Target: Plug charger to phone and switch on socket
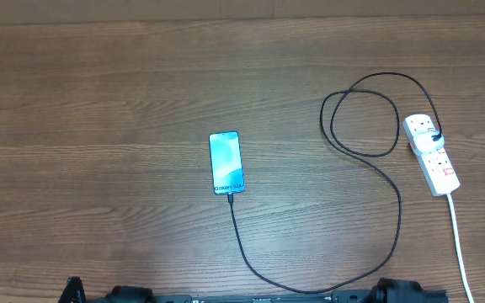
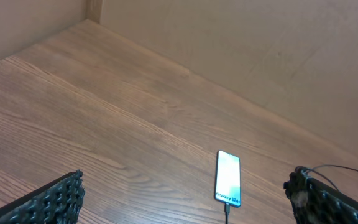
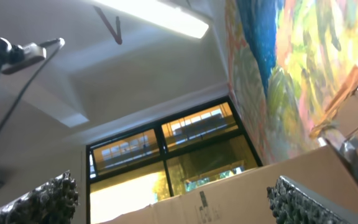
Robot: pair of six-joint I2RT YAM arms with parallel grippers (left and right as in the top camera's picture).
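One glossy rectangular phone (image 1: pixel 226 162) and one thin black charger (image 1: pixel 230 197) are lying ahead of the left gripper (image 2: pixel 185 190). It and the right gripper (image 3: pixel 173 194) are gaping wide, empty.

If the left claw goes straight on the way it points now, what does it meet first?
Probably the wooden table well beyond the phone, perhaps the upright board at the table's far edge; depth is unclear.

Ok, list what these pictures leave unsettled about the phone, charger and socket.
- Socket switch, on or off: too small, overhead.
- Charger tip fully seated in the phone: too small in both the overhead and left wrist views.
- Right wrist view: aimed at the ceiling, shows none of them.
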